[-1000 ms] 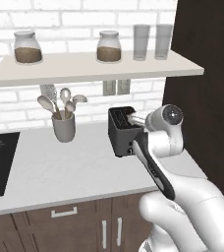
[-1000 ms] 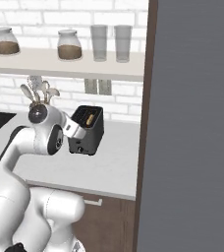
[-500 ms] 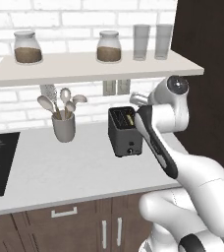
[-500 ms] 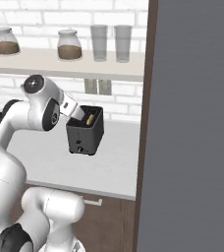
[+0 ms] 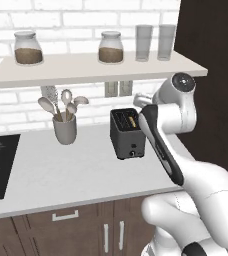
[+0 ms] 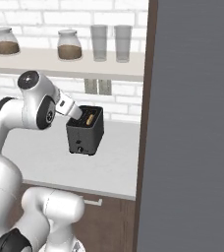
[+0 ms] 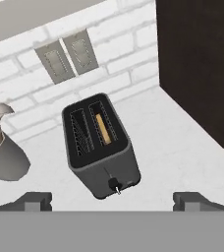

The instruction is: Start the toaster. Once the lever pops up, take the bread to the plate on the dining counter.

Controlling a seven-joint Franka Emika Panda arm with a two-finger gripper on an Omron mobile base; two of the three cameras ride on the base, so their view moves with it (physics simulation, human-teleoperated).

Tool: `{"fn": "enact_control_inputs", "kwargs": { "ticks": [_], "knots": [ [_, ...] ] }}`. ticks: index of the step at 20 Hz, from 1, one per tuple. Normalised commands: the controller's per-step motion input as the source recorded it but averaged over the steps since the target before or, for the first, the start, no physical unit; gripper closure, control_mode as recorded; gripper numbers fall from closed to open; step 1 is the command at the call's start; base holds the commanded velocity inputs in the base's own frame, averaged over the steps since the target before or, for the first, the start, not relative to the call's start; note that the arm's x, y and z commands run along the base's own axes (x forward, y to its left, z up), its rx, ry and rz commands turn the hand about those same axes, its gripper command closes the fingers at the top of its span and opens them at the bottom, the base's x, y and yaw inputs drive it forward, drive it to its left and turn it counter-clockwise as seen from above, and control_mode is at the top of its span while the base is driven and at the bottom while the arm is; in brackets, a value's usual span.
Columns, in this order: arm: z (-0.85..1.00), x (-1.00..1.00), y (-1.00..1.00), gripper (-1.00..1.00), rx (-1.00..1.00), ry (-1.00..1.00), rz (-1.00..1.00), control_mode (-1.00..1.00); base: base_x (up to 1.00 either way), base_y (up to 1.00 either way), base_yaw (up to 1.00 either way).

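bread [image 7: 103, 129] sat low in the toaster [image 7: 100, 147] mid-frame; thin, light, crumbly, best pinched by its top edge. hand [image 7: 111, 201] hovered released.

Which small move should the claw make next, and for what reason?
Probably lower the claw straight toward the bread in the toaster. Its fingers stand wide apart above the toaster, holding nothing, and the slice sits upright in one slot, so it seems ready to be picked.

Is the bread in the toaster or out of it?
In. The bread sits down inside one slot of the toaster; the other slot is empty.
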Motion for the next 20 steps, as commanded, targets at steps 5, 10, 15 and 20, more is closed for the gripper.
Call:
{"fn": "enact_control_inputs", "kwargs": {
  "ticks": [5,10,15,20],
  "knots": [
    [0.0,-0.23,0.0,-1.0,-0.03,0.0,0.12,-1.0,0.0,0.0,0.0],
    [0.0,-0.04,0.0,-1.0,0.0,0.0,0.05,-1.0,0.0,0.0,0.0],
    [0.0,0.0,0.0,-1.0,0.0,0.0,0.0,-1.0,0.0,0.0,0.0],
    [0.0,0.0,0.0,-1.0,0.0,0.0,0.0,-1.0,0.0,0.0,0.0]
  ]
}}
